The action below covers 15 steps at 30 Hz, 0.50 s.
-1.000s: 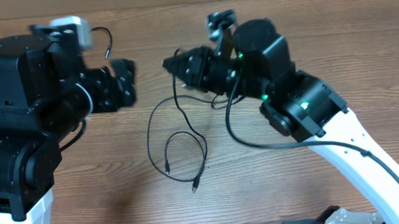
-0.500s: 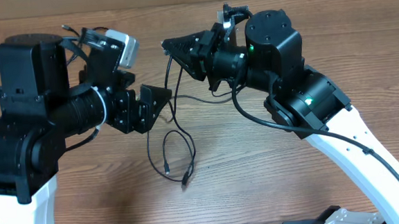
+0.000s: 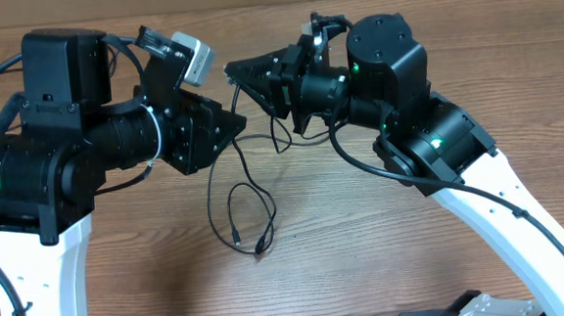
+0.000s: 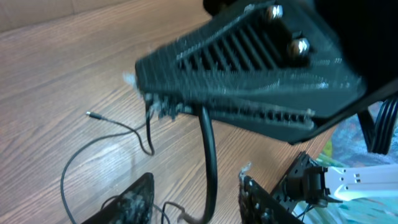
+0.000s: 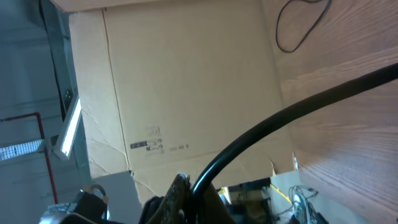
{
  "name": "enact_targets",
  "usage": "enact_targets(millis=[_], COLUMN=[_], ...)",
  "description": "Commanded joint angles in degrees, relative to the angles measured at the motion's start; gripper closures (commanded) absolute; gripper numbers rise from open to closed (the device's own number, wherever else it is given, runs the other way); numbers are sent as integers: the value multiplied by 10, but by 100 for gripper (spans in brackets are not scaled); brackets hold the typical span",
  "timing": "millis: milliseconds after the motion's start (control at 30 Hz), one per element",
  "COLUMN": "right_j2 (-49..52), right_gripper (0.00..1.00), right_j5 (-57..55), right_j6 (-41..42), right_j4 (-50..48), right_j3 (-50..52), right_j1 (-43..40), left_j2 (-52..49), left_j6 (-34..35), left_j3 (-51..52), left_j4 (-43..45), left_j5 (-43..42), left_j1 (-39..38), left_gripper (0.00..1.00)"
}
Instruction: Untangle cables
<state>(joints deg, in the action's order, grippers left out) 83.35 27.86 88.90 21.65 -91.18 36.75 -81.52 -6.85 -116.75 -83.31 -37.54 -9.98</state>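
Thin black cables [image 3: 212, 197] hang from my right gripper [image 3: 237, 72] and end in loops on the wooden table, with plug ends near the front [image 3: 259, 248]. The right gripper is shut on a cable; in the right wrist view the cable [image 5: 280, 118] runs up and right from the closed jaws [image 5: 198, 186]. My left gripper [image 3: 233, 128] sits just below the right one. In the left wrist view its fingers [image 4: 196, 202] are open, with a black cable [image 4: 209, 149] hanging between them from the right gripper [image 4: 249, 68]. A thinner cable with a small plug tip [image 4: 91, 114] lies on the table.
A cardboard wall [image 5: 186, 81] stands along the table's far edge. The right arm's own thick black cable [image 3: 362, 178] loops beside its wrist. Bare wood [image 3: 141, 255] lies in front of the loops.
My left gripper has moved to the right, under the right gripper and around the hanging cable. The loops on the table have shifted a little. The right gripper has hardly moved.
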Motion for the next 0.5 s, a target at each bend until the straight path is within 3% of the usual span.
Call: enact_targets(millis=[0,100,167,467], right_j2=[-7,-7,-7,-7], right_gripper=[96,96,96,96], right_j5=[14,21,25,31], right_j6=[5,5,5,5], right_j4=[-5,-5,-5,-5], right_j3=[-1,0,0,0], right_j1=[-1,-1,-1,-1], left_j2=[-3,-3,-3,-3], left_j6=[-9,-9,-9,-9], left_j3=[-3,-3,-3,-3], left_j4=[9,15,18,17], left_j5=[-19,-39,-41,-41], left_j1=[2,2,2,2], left_gripper=[58,59,68,78])
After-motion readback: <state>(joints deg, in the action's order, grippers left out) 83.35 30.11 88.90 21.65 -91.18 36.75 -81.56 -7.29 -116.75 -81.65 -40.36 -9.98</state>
